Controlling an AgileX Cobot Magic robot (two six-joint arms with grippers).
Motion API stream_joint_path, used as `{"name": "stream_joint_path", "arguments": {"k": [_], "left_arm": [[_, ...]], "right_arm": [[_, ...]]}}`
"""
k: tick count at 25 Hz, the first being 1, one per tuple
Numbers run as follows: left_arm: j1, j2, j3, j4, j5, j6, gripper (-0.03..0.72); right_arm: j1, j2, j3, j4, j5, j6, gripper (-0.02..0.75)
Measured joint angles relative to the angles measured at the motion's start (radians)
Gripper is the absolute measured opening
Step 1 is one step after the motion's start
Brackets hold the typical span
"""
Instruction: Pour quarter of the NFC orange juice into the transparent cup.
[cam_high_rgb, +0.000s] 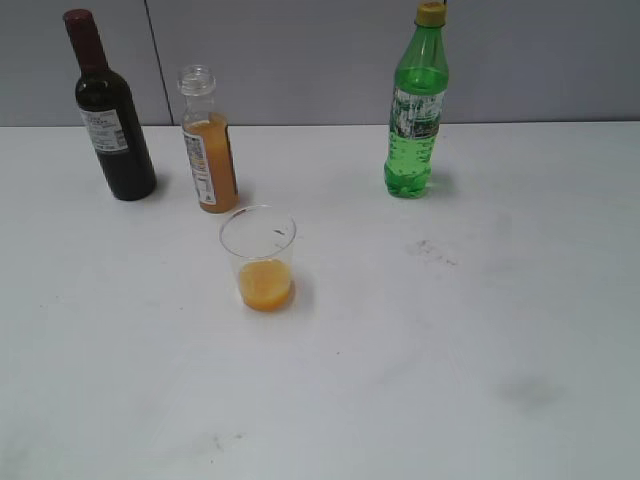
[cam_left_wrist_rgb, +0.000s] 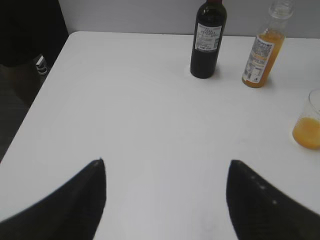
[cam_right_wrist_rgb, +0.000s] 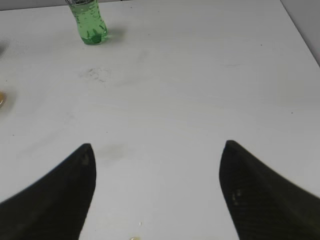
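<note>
Both tools (cam_left_wrist_rgb: 165, 165) (cam_right_wrist_rgb: 157, 147) gape, unseen from outside.

Left hand (cam_left_wrist_rgb: 165, 200) matte black tapered fingers, right hand (cam_right_wrist_rgb: 157, 192) likewise black, pointed tips

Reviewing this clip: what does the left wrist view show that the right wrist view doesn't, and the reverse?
Only the left wrist view shows the dark wine bottle and the uncapped NFC orange juice standing upright side by side, apart, plus the transparent cup with juice in its bottom at the right edge. Its left pincer is open over bare table.

Only the right wrist view shows the green soda bottle and the open right pincer.

Both share the white table, with nothing held.
</note>
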Motion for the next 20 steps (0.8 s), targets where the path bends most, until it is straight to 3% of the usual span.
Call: {"name": "stream_joint_path", "arguments": {"k": [9, 20], "left_arm": [[0.0, -0.157, 0.163, -0.03, -0.082, -0.008, 0.571], [0.0, -0.164, 0.198, -0.037, -0.043, 0.001, 0.571]], "right_arm": [[0.0, 0.0, 0.0, 0.0, 0.0, 0.0, 0.59], [0.0, 0.0, 0.0, 0.0, 0.0, 0.0, 0.59]]}}
